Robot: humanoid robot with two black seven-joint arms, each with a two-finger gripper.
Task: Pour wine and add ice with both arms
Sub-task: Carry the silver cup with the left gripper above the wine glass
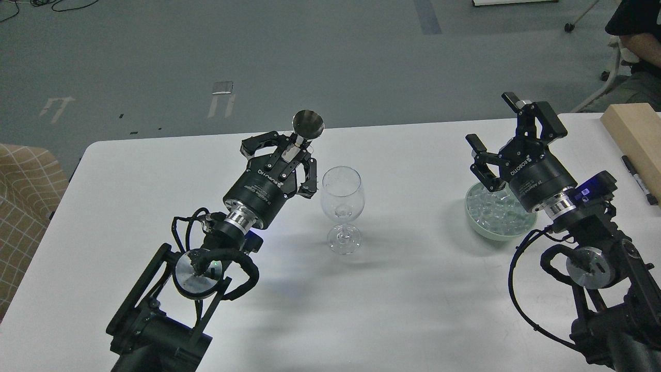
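Left tool (283, 157) — fingers pressed on the stem of a small metal cup (308, 124), held tilted above the white worktop (413, 289), just left of the empty stemmed glass (342, 206). Right tool (508, 137) — fingers spread wide, nothing between them, poised over the pale green bowl (483, 230). The ice (503, 214) lies heaped inside that bowl, well right of the glass.

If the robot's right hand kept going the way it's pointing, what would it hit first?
Seemingly nothing: the open right hand points up and away over the pale green bowl of clear ice cubes, toward bare white table. Depth is uncertain.
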